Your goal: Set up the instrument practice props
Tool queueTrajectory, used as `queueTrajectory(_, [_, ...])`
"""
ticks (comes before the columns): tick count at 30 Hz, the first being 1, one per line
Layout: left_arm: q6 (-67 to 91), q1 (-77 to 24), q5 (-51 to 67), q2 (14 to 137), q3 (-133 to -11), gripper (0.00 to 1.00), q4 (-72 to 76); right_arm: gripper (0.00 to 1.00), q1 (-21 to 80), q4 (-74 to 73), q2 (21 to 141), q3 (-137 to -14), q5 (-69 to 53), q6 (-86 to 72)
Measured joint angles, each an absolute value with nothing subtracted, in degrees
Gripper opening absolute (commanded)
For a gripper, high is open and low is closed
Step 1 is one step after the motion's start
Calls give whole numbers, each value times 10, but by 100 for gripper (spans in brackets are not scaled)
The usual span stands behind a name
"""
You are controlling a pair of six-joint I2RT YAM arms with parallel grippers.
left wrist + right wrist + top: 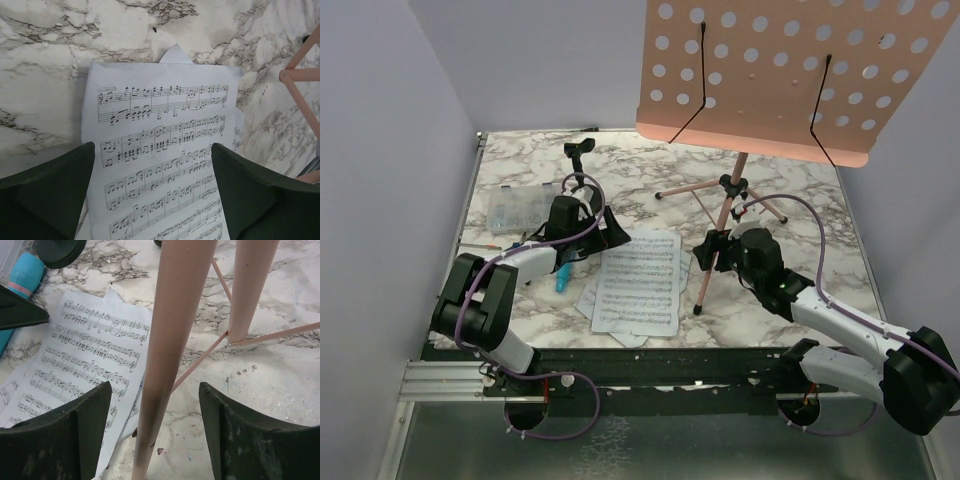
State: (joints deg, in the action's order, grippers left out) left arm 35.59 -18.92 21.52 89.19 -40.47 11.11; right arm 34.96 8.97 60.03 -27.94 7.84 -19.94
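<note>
The pink music stand stands at the back right, with its hole-punched panel point(770, 70) high up and its tripod legs point(720, 215) on the marble. White sheet-music pages point(640, 285) lie flat at centre front. My left gripper point(605, 232) is open and empty just above the pages point(160, 150). My right gripper point(708, 250) is open, its jaws on either side of one pink leg point(170, 365) and apart from it. The blue toy microphone point(563, 280) lies left of the pages, partly under my left arm, and shows in the right wrist view point(22, 280). The black mic stand point(578, 150) stands at the back left.
A clear compartment box point(517, 207) sits at the left, beside my left arm. The other tripod legs point(270, 335) spread behind my right gripper. White walls close in the table on three sides. A black round shape point(60, 250) lies near the microphone.
</note>
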Motion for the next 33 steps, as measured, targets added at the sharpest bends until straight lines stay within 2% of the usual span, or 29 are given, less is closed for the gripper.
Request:
queueTrajectory(15, [320, -153, 221, 921, -420, 92, 90, 75, 350, 93, 597, -278, 75, -207])
queueTrajectory(22, [341, -153, 258, 950, -422, 80, 142, 75, 350, 96, 596, -278, 74, -207])
queueTrajectory(33, [384, -154, 315, 958, -421, 74, 179, 75, 350, 98, 602, -278, 72, -207])
